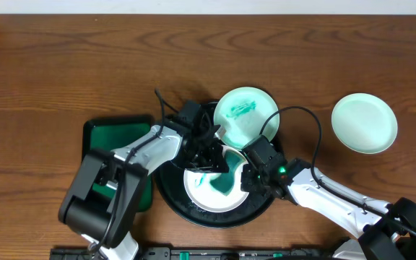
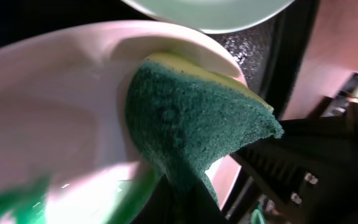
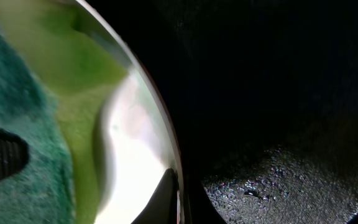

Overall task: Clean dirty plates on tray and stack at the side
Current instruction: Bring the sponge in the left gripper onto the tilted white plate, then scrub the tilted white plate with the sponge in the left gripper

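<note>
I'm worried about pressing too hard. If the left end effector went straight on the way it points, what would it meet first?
The left end effector grips a green sponge that lies against the white plate, so the plate comes first, with the black tray beneath it. Exact depth is unclear.

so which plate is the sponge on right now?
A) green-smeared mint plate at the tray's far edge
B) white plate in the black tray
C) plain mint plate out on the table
B: the left wrist view shows the green sponge pressed against the white plate, and overhead that plate lies in the black tray.
</note>
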### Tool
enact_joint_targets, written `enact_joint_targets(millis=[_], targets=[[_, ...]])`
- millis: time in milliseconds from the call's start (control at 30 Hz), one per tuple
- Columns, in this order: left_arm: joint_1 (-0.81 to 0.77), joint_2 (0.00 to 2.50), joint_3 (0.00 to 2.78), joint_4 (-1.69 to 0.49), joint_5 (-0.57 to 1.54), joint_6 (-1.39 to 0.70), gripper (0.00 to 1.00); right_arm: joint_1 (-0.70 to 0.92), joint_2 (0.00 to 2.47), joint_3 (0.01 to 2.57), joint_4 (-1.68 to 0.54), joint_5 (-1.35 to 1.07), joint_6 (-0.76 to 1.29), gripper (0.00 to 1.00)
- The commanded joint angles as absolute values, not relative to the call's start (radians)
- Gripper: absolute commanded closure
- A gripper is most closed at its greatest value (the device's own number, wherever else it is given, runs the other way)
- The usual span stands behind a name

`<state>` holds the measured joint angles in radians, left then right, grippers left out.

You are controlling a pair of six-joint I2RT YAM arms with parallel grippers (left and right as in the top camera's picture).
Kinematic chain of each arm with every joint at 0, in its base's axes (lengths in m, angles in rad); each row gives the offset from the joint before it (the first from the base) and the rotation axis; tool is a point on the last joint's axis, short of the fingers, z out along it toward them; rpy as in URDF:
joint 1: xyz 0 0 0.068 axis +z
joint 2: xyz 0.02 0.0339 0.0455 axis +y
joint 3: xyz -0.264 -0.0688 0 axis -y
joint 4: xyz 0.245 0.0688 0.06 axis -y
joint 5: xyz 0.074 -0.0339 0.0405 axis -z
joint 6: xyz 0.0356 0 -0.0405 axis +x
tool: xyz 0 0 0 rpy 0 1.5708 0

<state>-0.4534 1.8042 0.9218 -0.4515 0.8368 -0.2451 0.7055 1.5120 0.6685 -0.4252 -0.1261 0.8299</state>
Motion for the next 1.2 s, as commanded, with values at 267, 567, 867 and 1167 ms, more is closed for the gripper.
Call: enact_joint_targets(millis=[267,567,867,1167], targets=[[-0.446,1.872,0.918,-0.574,0.321,-0.400,0.93,0.709,1.550,0.656,-0.451,-0.166,0.837,0.99],[-0.411,1.872,0.918,-0.738,-0.161,-0.528,0.93,0.706,1.550,0.656,-0.464,-0.162,0.838,0.99],[-0.411,1.872,0.918,-0.857,-0.373,-0.635,0.93,0.698,1.550,0.656,-0.466,-0.157,0.849,0.99],[-0.411,1.872,0.918,-0.944,-0.423,-0.763,0.93,0.698,1.550,0.656,-0.478,-0.154,0.850,0.99]])
